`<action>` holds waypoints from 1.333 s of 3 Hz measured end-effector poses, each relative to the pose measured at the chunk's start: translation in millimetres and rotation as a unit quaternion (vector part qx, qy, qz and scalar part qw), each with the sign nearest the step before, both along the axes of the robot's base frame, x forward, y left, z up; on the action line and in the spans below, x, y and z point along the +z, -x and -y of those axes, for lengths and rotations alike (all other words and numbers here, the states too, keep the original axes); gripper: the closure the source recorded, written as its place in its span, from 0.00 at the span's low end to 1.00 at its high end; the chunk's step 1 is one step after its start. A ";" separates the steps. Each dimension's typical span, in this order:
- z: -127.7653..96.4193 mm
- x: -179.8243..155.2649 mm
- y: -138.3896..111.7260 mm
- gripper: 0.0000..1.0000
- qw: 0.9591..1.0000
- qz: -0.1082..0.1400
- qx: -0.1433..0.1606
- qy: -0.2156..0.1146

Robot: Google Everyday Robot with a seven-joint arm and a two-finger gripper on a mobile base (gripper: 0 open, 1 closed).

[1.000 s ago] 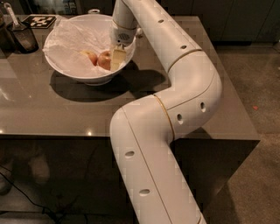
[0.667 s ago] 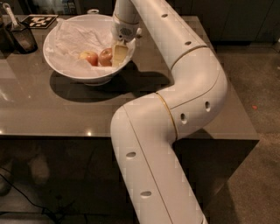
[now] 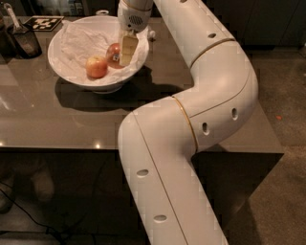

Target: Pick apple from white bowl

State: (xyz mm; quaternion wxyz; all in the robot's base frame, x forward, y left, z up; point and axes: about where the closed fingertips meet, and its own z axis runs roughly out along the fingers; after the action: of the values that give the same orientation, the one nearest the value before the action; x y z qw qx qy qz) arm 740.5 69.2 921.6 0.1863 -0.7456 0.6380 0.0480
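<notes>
My gripper is down inside the large, wide white round bowl in the upper left of the frame, hanging straight from my wrist at the top edge. Its cream-coloured lower end lies against the right side of the darker, evenly red round apple and touches it. Whether I am clamping the apple or only resting beside it, I cannot tell, since the far side of the apple is hidden.

The apple sits in the right half of the bowl on the crumpled white paper lining, with a small sticker on its near side. Just to its lower left, apart from my gripper, lies a slightly larger apple with orange-yellow patches.

The bowl stands on the glossy grey-brown tabletop. Left of it, near the frame's edge, is a small dark container with a pale utensil standing in it, and behind that lies a black-and-white square marker. My thick white arm comes up from the lower middle of the frame, bends at the right, and reaches back across the tabletop to the bowl.
</notes>
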 end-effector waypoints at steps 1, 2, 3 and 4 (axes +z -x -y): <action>0.1 11.4 4.7 1.00 1.000 0.005 0.002 -0.009; 3.9 49.9 12.3 1.00 0.999 0.039 0.008 -0.028; 9.0 97.5 23.9 1.00 0.996 0.084 0.015 -0.039; 8.8 126.2 34.9 1.00 0.993 0.111 0.026 -0.044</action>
State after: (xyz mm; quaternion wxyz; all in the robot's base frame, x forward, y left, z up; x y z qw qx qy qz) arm 705.5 60.5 1047.8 0.2868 -0.7541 0.5908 -0.0021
